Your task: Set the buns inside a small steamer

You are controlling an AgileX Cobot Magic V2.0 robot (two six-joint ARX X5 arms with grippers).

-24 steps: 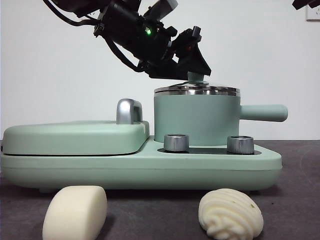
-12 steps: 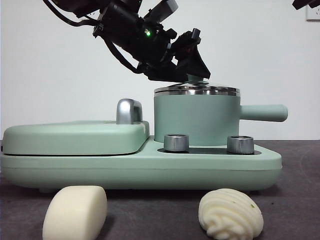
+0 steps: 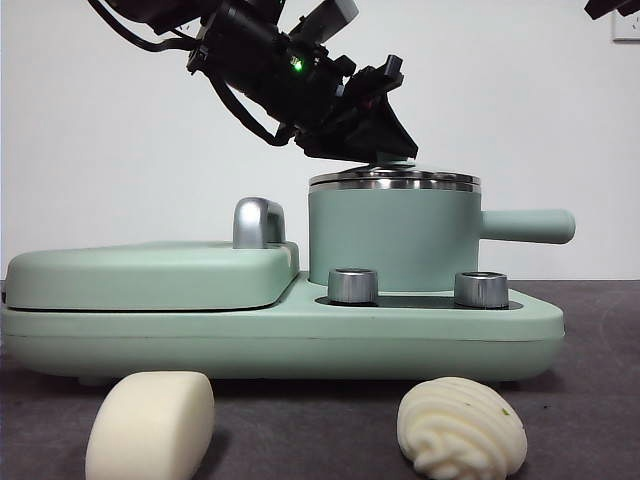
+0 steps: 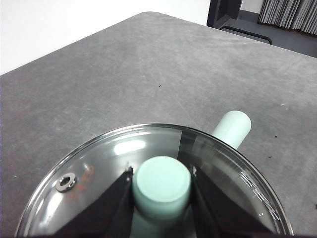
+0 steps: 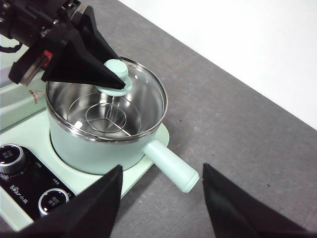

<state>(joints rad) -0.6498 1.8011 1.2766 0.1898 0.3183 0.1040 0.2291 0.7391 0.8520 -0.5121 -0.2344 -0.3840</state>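
Note:
Two buns lie on the table in front of the cooker: a smooth off-white one [image 3: 150, 425] and a swirled cream one [image 3: 460, 427]. The small steamer [image 3: 392, 240] [image 5: 99, 144] stands on the cooker with its glass lid [image 3: 394, 181] [image 4: 99, 168] on it. My left gripper [image 3: 385, 140] [image 4: 162, 171] reaches in from the upper left, and its jaws are shut on the green lid knob [image 4: 162, 186] [image 5: 116, 67]. My right gripper [image 5: 162, 167] hangs open, high above the steamer's handle side, holding nothing. Inside the steamer a steel rack [image 5: 106, 119] shows through the glass.
The steamer's straight handle [image 3: 530, 226] [image 5: 171, 166] sticks out to the right. A flat griddle lid [image 3: 150, 275] with a chrome handle [image 3: 258, 222] fills the cooker's left half. Two steel dials [image 3: 352, 285] [image 3: 481, 289] sit on the cooker's front.
My left gripper's jaws have settled a little lower around the lid knob, covering more of it. The lid still rests on the steamer and the buns have not moved.

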